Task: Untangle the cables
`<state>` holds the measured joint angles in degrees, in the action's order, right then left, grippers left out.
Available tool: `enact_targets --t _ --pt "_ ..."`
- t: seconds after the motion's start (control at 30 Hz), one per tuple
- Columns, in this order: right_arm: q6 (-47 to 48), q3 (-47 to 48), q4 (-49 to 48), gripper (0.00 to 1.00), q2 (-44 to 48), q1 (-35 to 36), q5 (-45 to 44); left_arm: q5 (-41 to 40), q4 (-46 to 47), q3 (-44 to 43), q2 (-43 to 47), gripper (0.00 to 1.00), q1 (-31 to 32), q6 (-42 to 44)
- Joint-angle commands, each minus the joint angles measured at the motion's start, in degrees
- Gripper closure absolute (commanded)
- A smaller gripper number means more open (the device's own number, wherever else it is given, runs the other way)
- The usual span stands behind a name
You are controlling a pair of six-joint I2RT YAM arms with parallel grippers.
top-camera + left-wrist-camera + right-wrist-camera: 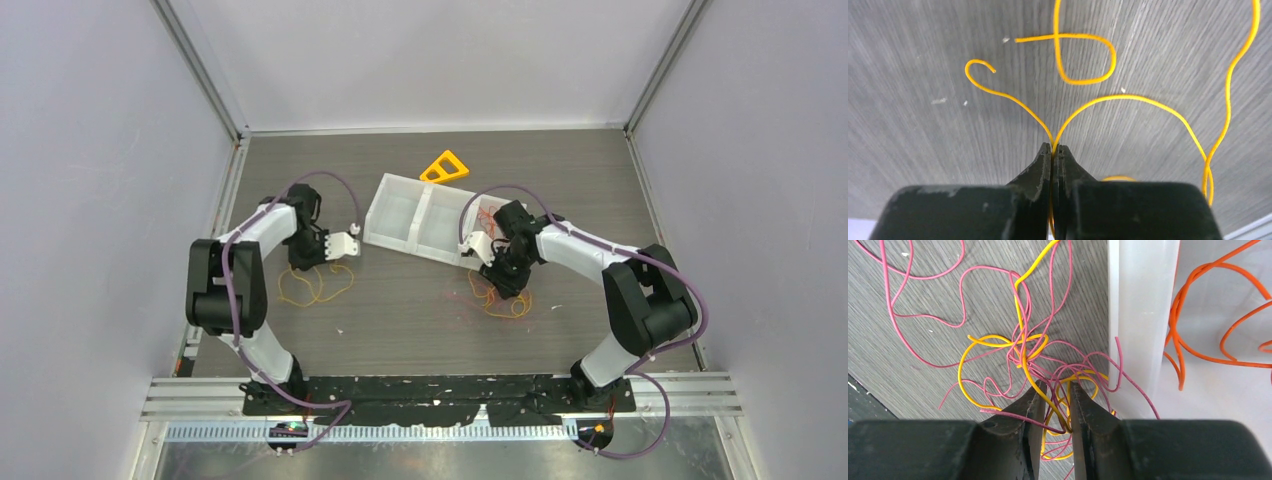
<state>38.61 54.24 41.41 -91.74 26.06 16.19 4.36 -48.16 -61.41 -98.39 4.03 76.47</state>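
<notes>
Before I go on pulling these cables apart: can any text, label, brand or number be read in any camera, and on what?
None can be read in any view.
Clear bin: no label.
Yellow triangle: no marking.
Left gripper, shut on the yellow cable: bare black fingers.
Right gripper, cable tangle between its fingers: bare too.
Small lit board by the near rail: too small to tell.
</notes>
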Motion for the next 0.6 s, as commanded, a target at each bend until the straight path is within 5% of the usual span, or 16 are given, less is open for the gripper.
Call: enact_targets --t 0.0,0.13,0.23,0.57 --pt "-0.41 2.14 0.79 0.71 1.55 -0.18 0.58 5.25 -8.28 -7.23 8.05 1.00 0.16 -4.10" --pt "-0.61 2.01 0.63 0.71 1.62 -0.23 1.38 20.13 -17.76 -19.31 16.49 1.00 0.76 -13.22" --pt "-1.26 1.81 0.25 0.71 1.68 -0.22 1.94 23.41 -15.11 -24.40 20.95 1.00 3.10 -21.72" --pt "-2.81 2.72 0.22 0.71 2.08 -0.29 2.30 9.82 12.47 -28.70 17.27 1.00 15.92 -42.71"
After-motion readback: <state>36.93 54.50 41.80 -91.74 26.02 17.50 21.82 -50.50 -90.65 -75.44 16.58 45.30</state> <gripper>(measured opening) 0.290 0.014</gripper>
